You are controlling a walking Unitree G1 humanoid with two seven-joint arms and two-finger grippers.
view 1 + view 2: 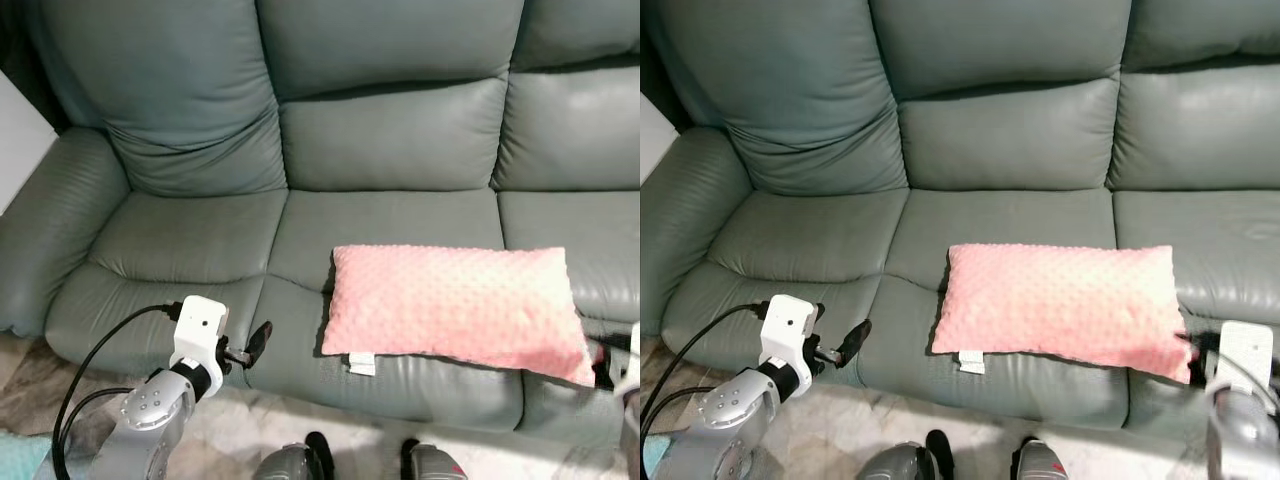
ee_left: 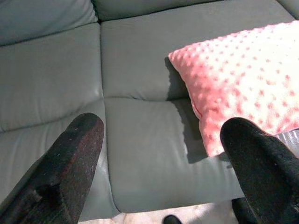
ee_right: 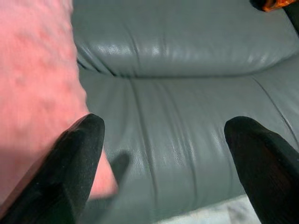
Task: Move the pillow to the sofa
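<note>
Grey-green leather sofa [image 1: 390, 150] carries the pink dotted pillow [image 1: 455, 305] at its middle seat's front edge. Soft and light, it probably pinches best by a corner. Left gripper [image 2: 163, 163] and right gripper [image 3: 166, 161] gape wide, empty.

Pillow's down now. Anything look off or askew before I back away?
Nothing stands out. The pink pillow lies flat on the sofa seat, its front edge near the cushion's front. Both grippers are open and clear of it.
</note>
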